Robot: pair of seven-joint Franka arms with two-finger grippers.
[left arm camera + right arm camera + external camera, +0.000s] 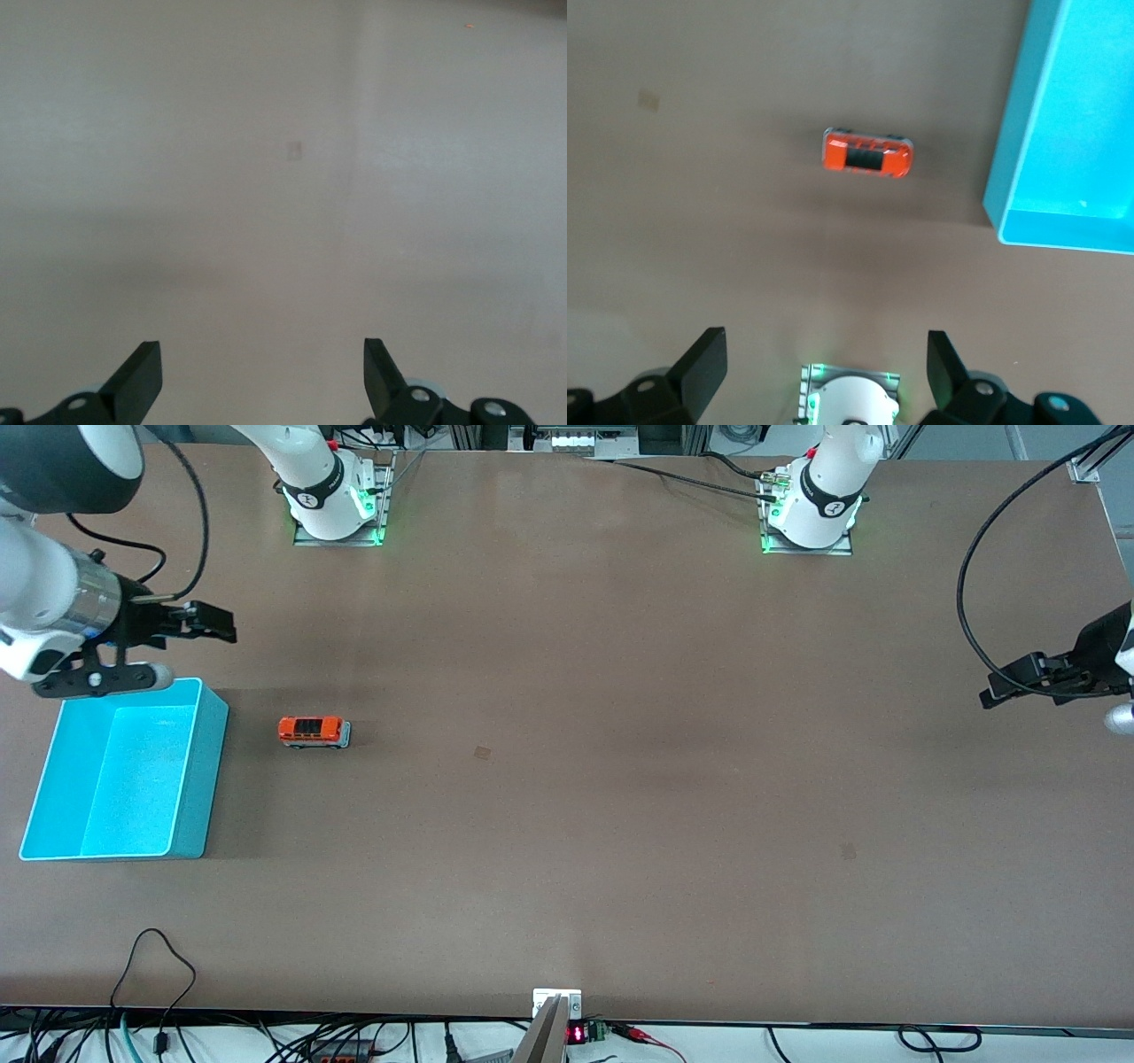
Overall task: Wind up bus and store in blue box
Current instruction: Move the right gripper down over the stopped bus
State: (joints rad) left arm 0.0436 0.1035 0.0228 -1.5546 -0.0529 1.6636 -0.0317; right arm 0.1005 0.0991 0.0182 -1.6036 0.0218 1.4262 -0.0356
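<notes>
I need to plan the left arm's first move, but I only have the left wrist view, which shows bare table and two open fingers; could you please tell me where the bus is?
Observer: The bus stands on the table beside the blue box, toward the right arm's end.
Operator: Thank you. Is anything in the box?
Observer: No, its floor shows bare.
Operator: And where are the grippers?
Observer: The right gripper hangs open above the box's rim; the left gripper waits open over the table's other end.

Even overhead light, soft shadows; left wrist view hazy, washed-out.
</notes>
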